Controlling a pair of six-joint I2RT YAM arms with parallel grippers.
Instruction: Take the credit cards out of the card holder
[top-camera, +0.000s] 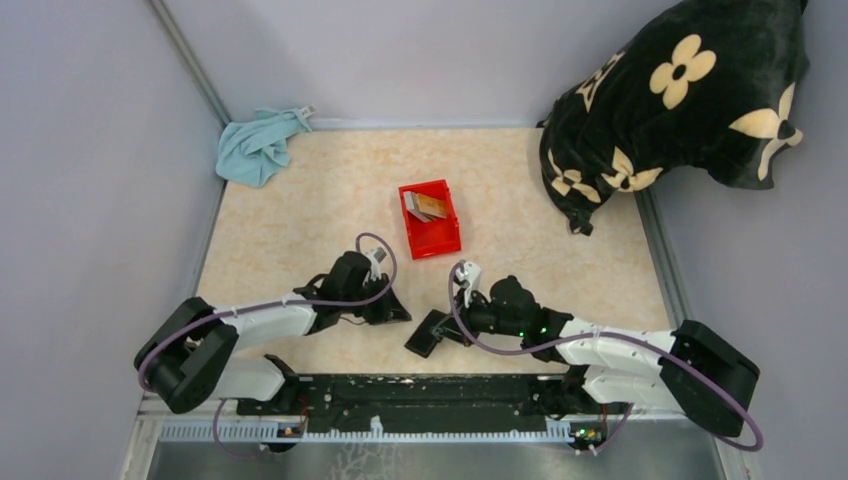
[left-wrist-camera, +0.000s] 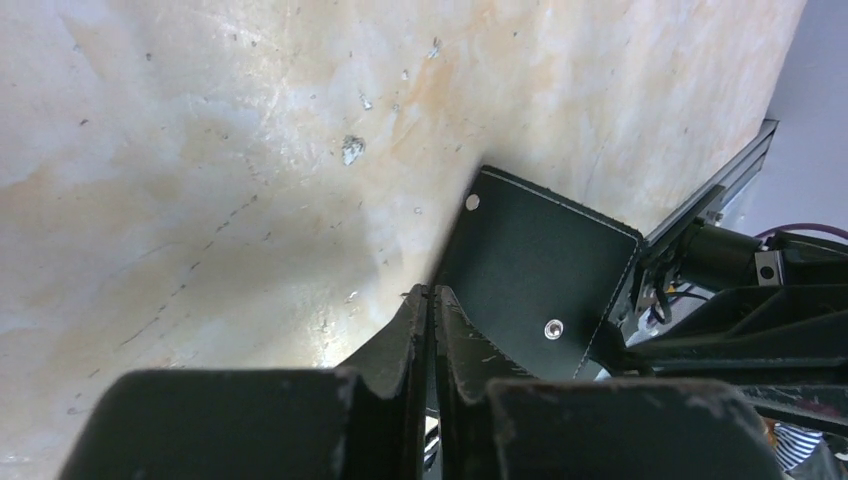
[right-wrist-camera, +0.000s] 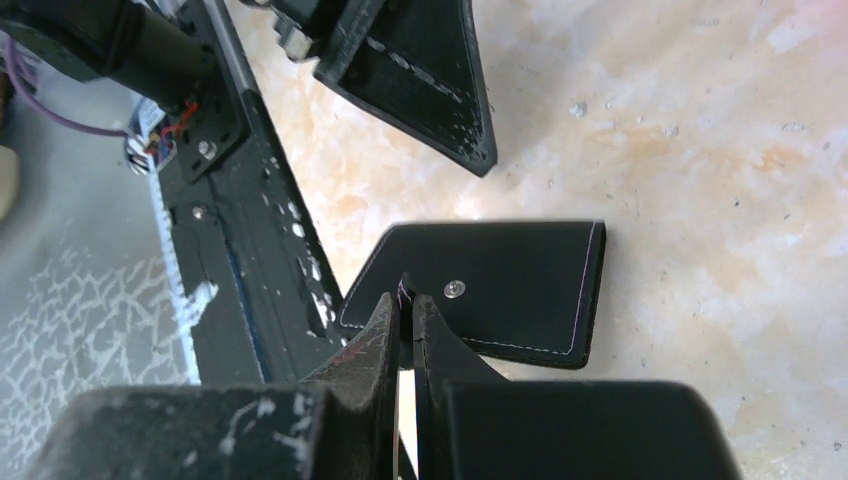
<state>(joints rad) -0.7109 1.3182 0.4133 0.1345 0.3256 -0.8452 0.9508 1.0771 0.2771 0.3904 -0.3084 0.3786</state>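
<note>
The card holder (top-camera: 427, 335) is a flat black wallet lying folded on the table near its front edge, between my two arms. My right gripper (top-camera: 450, 326) is shut over its right side; in the right wrist view the tips (right-wrist-camera: 408, 292) are over the black face of the card holder (right-wrist-camera: 500, 275). My left gripper (top-camera: 400, 312) is just to its left, jaws together with nothing between them, tips (left-wrist-camera: 431, 291) at the edge of the card holder (left-wrist-camera: 540, 255). Credit cards (top-camera: 425, 205), grey and tan, lie in the red bin (top-camera: 436, 238) farther back.
A crumpled blue cloth (top-camera: 258, 146) lies at the back left corner. A black cushion with cream flowers (top-camera: 680, 100) fills the back right. The black mounting rail (top-camera: 430, 395) runs along the near edge, close in front of the card holder.
</note>
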